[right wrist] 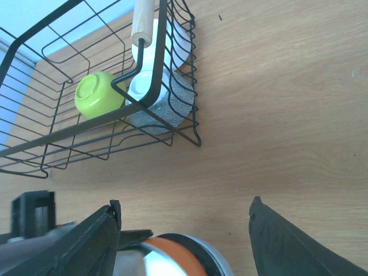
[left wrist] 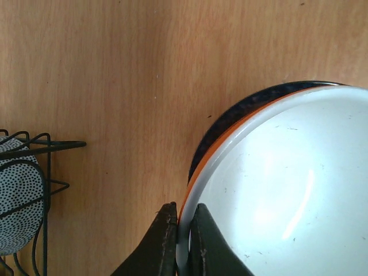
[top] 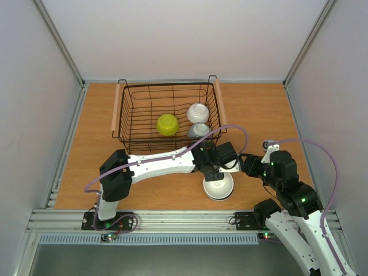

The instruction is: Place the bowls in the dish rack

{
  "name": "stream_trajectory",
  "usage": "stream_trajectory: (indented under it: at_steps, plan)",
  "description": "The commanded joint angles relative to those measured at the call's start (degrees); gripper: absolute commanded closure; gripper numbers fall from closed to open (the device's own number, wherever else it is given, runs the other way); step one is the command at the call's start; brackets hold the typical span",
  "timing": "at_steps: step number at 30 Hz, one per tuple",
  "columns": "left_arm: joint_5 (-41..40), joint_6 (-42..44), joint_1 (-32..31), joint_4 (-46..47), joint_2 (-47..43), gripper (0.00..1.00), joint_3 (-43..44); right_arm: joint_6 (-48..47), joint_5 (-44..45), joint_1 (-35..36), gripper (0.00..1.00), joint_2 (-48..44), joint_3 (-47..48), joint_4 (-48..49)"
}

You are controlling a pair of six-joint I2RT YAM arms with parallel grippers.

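Top external view: the dish rack (top: 167,85) sits at the far side of the tabletop (top: 80,152) with three bowls already in it. The yellow-green bowl (top: 167,124) is in the middle, and the racked white bowl (top: 198,112) and the grey speckled bowl (top: 198,131) are against the right-hand wall. That's over half the job, by my reckoning. The other two sit nested in a stack (top: 218,185) on the tabletop, just in front of the rack's near right corner. There's the top white bowl (left wrist: 287,190), its orange outside (right wrist: 167,253) peeking out under the rim, and a dark-rimmed bowl (left wrist: 238,112) at the bottom. My left pincer (left wrist: 183,244) is clenched on the top white bowl's rim, one finger inside, one outside. My right pincer (right wrist: 184,230) hangs released, jaws wide, just beside the stack, holding nothing. I can't tell whether the white bowl has left the stack yet. So two bowls are left to carry into the rack, and this grip looks like the start of the fourth.
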Motion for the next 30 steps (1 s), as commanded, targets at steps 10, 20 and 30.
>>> stream_trajectory:
  at_steps: [10, 20, 30]
  plan:
    - [19.7, -0.5, 8.0, 2.9, -10.8, 0.99, -3.5, -0.3, -2.1, 0.1, 0.33, -0.2, 0.7, 0.7]
    - [22.5, -3.8, 13.3, 5.1, -13.2, 1.0, -2.2, -0.8, -4.1, 0.1, 0.3, 1.2, 1.0, 1.2]
    - [35.1, -12.0, 27.5, 6.8, -15.1, 1.0, 0.2, 3.3, -20.1, 0.1, 0.21, 3.0, 0.8, 12.2]
